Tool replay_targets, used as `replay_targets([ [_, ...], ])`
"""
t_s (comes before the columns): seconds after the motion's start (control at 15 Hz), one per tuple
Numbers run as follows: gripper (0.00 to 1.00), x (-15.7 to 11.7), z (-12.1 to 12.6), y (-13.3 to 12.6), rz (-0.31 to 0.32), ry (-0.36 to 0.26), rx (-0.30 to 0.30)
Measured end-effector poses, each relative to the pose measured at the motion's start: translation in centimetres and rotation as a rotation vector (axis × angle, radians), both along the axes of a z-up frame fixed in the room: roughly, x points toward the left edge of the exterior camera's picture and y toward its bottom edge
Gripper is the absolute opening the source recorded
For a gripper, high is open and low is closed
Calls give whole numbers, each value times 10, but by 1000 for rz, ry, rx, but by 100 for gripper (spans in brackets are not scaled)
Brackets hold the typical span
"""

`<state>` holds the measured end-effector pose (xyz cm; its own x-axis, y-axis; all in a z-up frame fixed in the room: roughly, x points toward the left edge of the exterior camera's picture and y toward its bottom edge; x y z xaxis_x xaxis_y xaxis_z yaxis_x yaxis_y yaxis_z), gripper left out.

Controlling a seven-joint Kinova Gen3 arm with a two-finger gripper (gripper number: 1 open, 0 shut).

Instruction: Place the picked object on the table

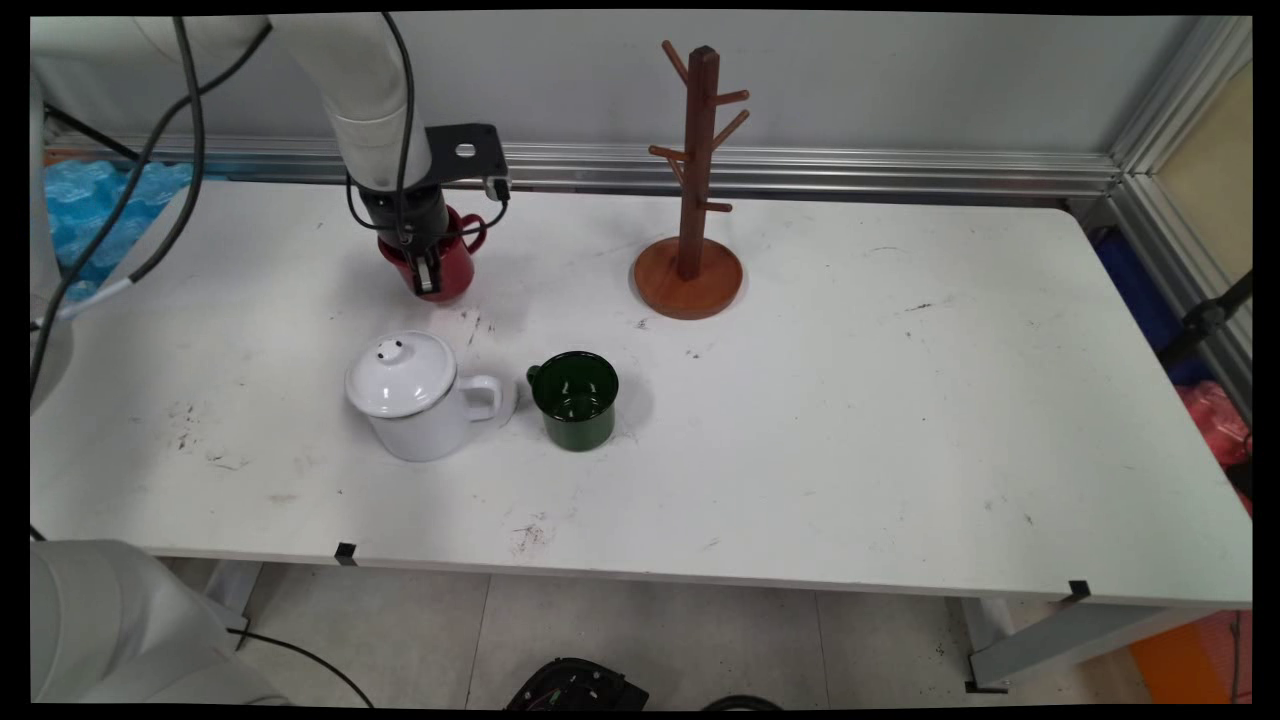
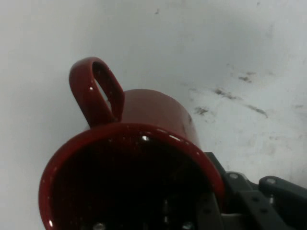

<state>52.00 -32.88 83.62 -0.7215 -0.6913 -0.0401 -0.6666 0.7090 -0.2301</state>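
White tabletop [image 1: 850, 420]: scuffed, carrying everything below.
Wooden mug tree [image 1: 695, 200]: upright at the back, right of the arm, pegs bare.
White lidded pot [image 1: 415, 395]: near the front left, handle toward the green mug.
Green mug [image 1: 575, 400]: upright just beside the pot's handle, open mouth up.
Red mug [image 1: 445, 262]: back left under the arm, handle toward the mug tree.
Fingers [image 1: 426, 275]: closed on the red mug's rim [image 2: 129, 132], one inside, one outside.
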Motion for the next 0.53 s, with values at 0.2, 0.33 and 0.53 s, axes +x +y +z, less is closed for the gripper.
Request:
replay_targets([
  [0.2, 0, -3, -5, -4, -14, 16, 22],
  [0.33, 0, -5, -7, -8, -26, 29, 37],
  [0.53, 0, -6, -8, -13, -41, 47, 52],
])
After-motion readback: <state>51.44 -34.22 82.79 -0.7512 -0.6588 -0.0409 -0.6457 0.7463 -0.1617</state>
